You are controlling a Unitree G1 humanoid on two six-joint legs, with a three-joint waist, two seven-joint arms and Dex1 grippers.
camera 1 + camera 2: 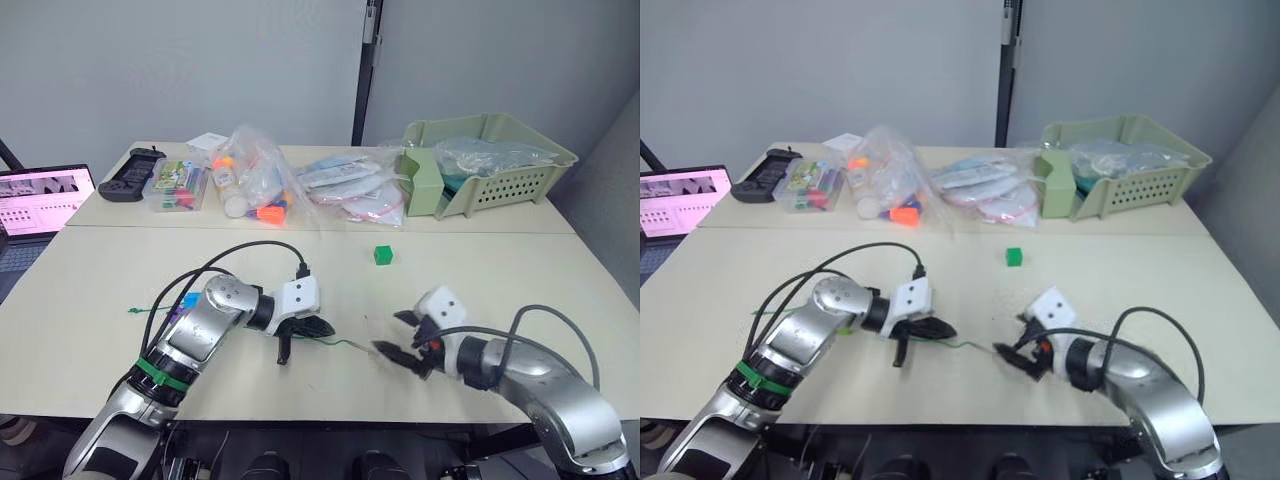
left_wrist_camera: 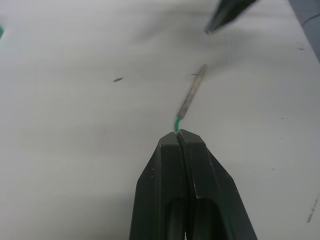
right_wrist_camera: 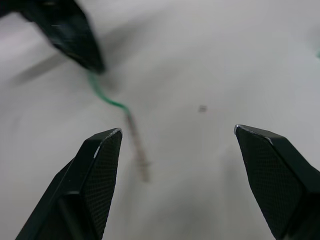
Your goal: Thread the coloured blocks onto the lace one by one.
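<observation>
Left claw (image 2: 179, 137) pinches the lace (image 1: 345, 343) just behind its stiff tip (image 2: 192, 95), presenting it low over the tabletop (image 1: 480, 270) toward the spread right claw (image 3: 175, 150), likely for a handover; green block (image 1: 383, 255) waits beyond.

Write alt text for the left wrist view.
The left hand, its two black fingers shut, pinches the thin green lace just behind its stiff pale needle tip, which points across the pale tabletop.
</observation>
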